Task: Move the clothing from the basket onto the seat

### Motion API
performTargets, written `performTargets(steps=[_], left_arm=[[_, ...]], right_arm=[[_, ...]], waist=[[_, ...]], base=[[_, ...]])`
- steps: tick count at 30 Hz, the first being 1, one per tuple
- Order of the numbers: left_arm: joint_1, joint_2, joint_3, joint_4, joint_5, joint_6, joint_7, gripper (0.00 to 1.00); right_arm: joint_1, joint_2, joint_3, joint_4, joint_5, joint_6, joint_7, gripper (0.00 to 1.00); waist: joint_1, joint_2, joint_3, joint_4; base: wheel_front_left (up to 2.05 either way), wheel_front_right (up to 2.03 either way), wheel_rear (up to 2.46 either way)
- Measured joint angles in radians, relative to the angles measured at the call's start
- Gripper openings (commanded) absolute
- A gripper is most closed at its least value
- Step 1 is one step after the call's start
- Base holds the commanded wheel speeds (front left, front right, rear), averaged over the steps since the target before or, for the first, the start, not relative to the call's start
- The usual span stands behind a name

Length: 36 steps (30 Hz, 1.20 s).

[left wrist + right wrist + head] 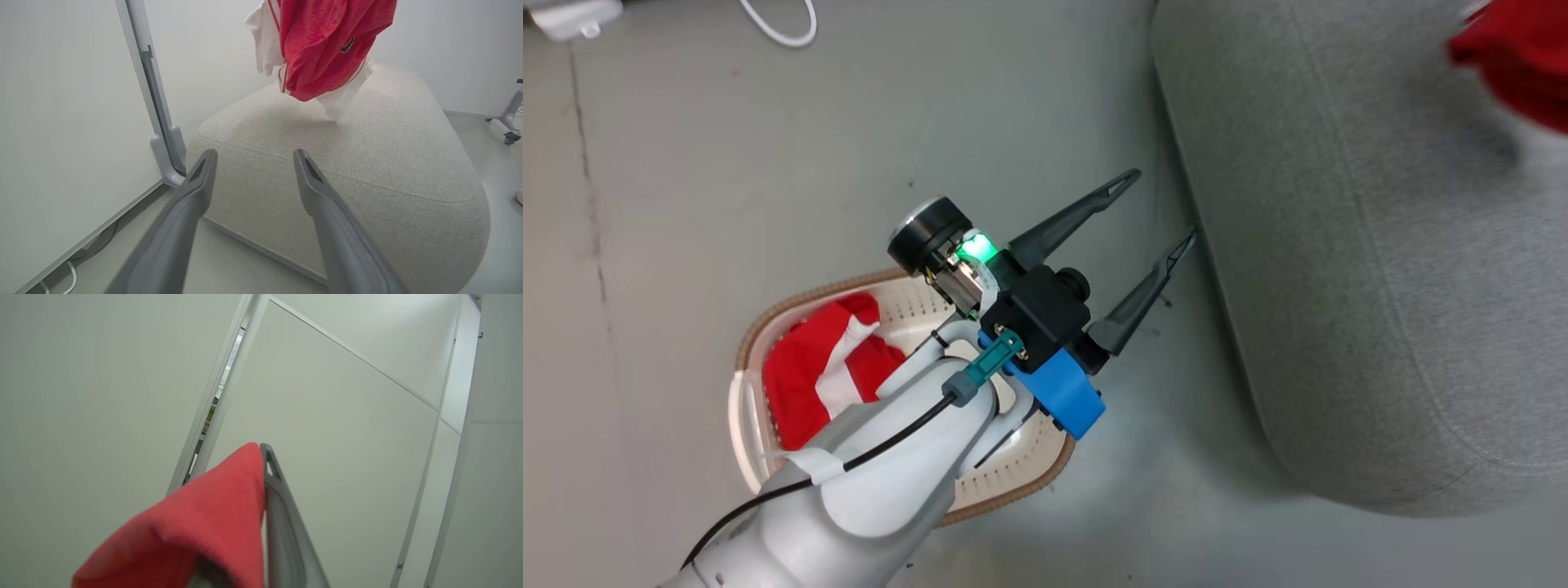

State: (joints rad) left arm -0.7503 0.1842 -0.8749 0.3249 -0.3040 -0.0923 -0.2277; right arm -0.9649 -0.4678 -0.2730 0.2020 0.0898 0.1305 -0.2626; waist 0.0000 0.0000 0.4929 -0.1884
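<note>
- A soft bright red fabric garment with white panels and thin red trim [322, 49] hangs in the air above the seat. Its lowest white edge is just over the cushion top, and whether it touches cannot be told. Its upper part is cut off by the frame.
- In the head view this hanging garment [1519, 57] is a red blur at the top right corner.
- The right gripper [257, 457] pinches the hanging garment [212, 522]. Red cloth bunches against one dark finger and covers the other.
- A second piece of clothing, a crumpled red fabric garment with broad white stripes [825, 367], lies inside the cream-white perforated plastic basket with a brown woven-look rim [792, 298]. The pale forearm hides part of the striped garment and much of the basket.
- The left gripper [1161, 206] is spread wide and holds nothing. It is above the floor between the basket and the seat, with its long dark fingers pointing at the seat's side. The left wrist view shows the same gap between the fingers [255, 154].
- The large grey fabric-upholstered seat with rounded edges [1356, 245] stands near the basket. Its weave and a seam line show clearly in the left wrist view [367, 163].
- Both stand on a smooth pale grey floor [727, 163] with a thin dark crack at the left.
- A tall pale grey partition panel with a metal frame and foot [61, 122] stands just beside the seat. Similar panels [327, 437] rise behind the right gripper.
- A white looped cable [784, 28] lies on the floor well apart from the basket.
- A grey wheeled leg [510, 118] is cut off at the frame's edge.
</note>
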Motion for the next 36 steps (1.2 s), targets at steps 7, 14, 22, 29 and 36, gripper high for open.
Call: performTargets(steps=[7,14,22,29,36], left_arm=[[-0.040,0.016,-0.001,-0.037,0.016,0.004,0.015,1.00],[-0.057,0.026,0.000,-0.053,0.021,0.012,0.016,1.00],[-0.066,0.028,0.002,-0.055,0.016,0.020,0.013,1.00],[-0.066,0.033,0.001,-0.047,0.010,0.024,0.009,1.00],[-0.043,0.026,0.004,-0.024,-0.010,0.036,-0.010,1.00]], right_arm=[[-0.116,-0.097,-0.051,0.176,0.002,0.000,0.000,0.00],[-0.073,-0.078,-0.090,0.343,-0.016,0.000,0.000,0.00],[0.027,-0.015,-0.124,0.518,-0.038,0.000,0.000,0.00],[0.070,0.019,-0.138,0.570,-0.046,0.000,0.000,0.45],[0.153,0.061,-0.142,0.491,-0.052,0.000,0.000,1.00]], waist=[[0.0001,0.0000,0.113,0.007],[0.0001,0.0000,0.180,0.011],[0.0001,0.0000,0.196,0.028],[0.0001,-0.0001,0.186,0.032],[0.0000,0.0000,0.133,0.029]], base=[[0.00,0.00,0.00],[0.00,0.00,0.00],[0.00,0.00,0.00],[0.00,0.00,0.00],[0.00,0.00,0.00]])
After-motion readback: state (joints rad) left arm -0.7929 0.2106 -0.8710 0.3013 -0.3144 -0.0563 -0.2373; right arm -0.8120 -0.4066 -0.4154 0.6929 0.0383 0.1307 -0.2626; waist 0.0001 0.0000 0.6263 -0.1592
